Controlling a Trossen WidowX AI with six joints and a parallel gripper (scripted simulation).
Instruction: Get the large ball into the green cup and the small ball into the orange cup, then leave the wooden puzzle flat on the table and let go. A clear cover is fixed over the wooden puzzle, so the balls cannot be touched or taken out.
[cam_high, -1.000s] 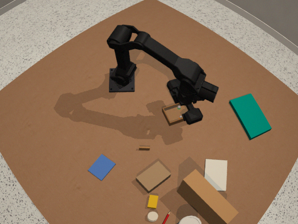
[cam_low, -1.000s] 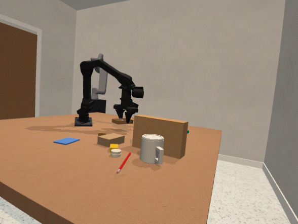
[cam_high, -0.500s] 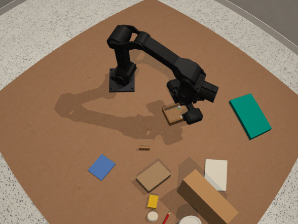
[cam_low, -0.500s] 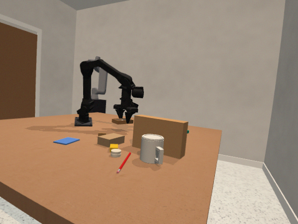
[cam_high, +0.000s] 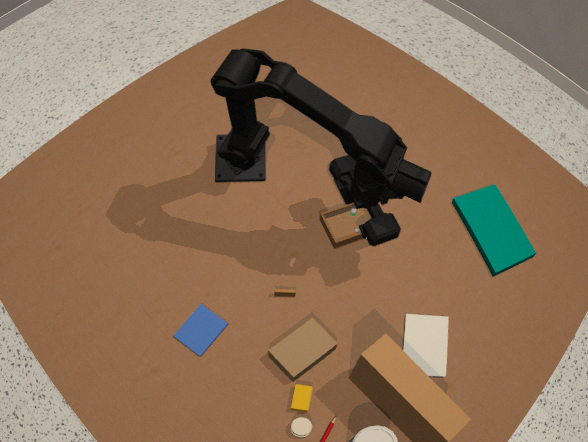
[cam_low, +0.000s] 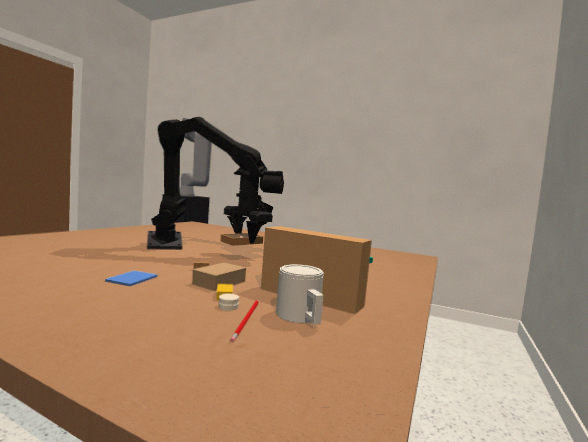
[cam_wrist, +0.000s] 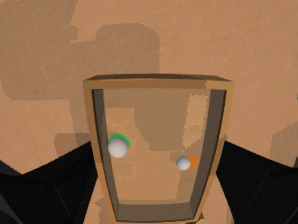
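I am clamping the gripper (cam_low: 245, 235) (cam_wrist: 157, 145) across the walled wooden puzzle (cam_high: 336, 244) (cam_low: 231, 240) (cam_wrist: 227, 105), its large ball (cam_high: 353, 211) (cam_wrist: 118, 148) overlapping the green cup (cam_wrist: 122, 138), its small ball (cam_high: 356, 230) (cam_wrist: 183, 163) overlapping the orange cup (cam_wrist: 194, 162).

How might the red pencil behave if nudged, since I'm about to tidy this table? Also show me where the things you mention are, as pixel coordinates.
The red pencil (cam_high: 328, 430) (cam_low: 245, 321) would probably roll sideways, being slim and lying free on its side. Its straight, slender shaft suggests something stiff and likely light.

Puzzle frame (cam_high: 328, 230) (cam_low: 235, 240) (cam_wrist: 158, 85): looked like smooth wood to me.
Mug (cam_high: 375, 436) (cam_low: 295, 295): pale, smooth.
Arm (cam_high: 320, 102) (cam_low: 220, 137): I saw matt black.
Tabletop (cam_high: 150, 280) (cam_low: 150, 340) (cam_wrist: 225, 40): wood-like, matt.
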